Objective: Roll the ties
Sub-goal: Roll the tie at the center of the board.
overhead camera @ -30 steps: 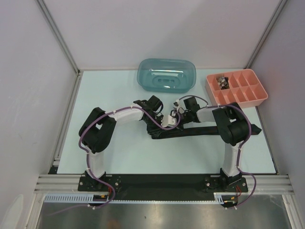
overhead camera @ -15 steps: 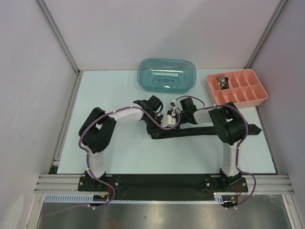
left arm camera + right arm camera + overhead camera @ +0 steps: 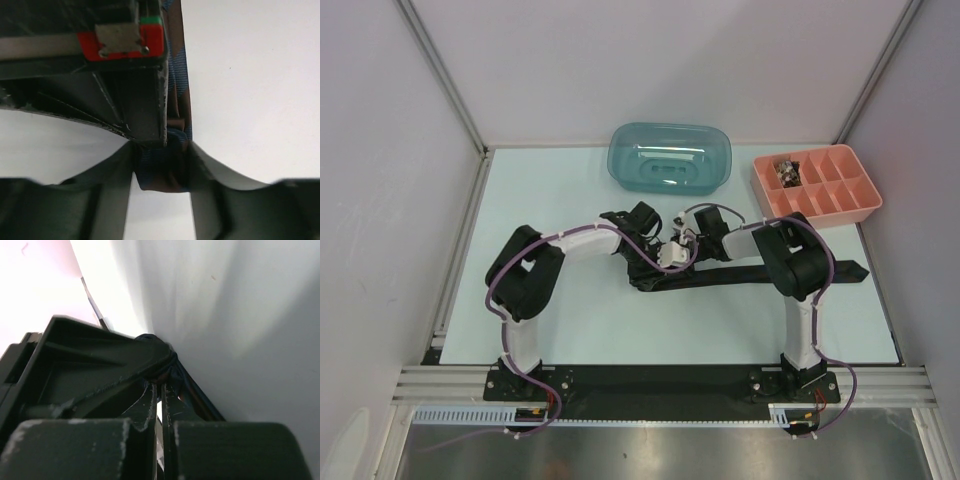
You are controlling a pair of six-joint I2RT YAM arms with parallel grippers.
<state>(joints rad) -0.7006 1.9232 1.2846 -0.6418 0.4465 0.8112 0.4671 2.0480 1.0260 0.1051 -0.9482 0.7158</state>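
Observation:
A black tie (image 3: pixel 750 273) lies across the table's middle, its left end folded up where both grippers meet. My left gripper (image 3: pixel 652 262) reaches in from the left. In the left wrist view its fingers (image 3: pixel 122 200) stand on either side of the folded tie end (image 3: pixel 165 172), which fills the gap and touches both. My right gripper (image 3: pixel 672 256) comes from the right and is shut, with only a thin slit between its jaws (image 3: pixel 161 386). Its tips press into the tie fold (image 3: pixel 192 390); whether fabric is pinched stays hidden.
A teal plastic tub (image 3: pixel 670 158) stands upright at the back centre. At the back right sits a pink compartment tray (image 3: pixel 840 200) with small items (image 3: pixel 785 170) in one corner cell. Purple cables run along both arms. Walls enclose the table.
My right arm has slid left toward the left gripper and its jaws have closed. The left jaws have spread a little around the fold. The tie has barely moved.

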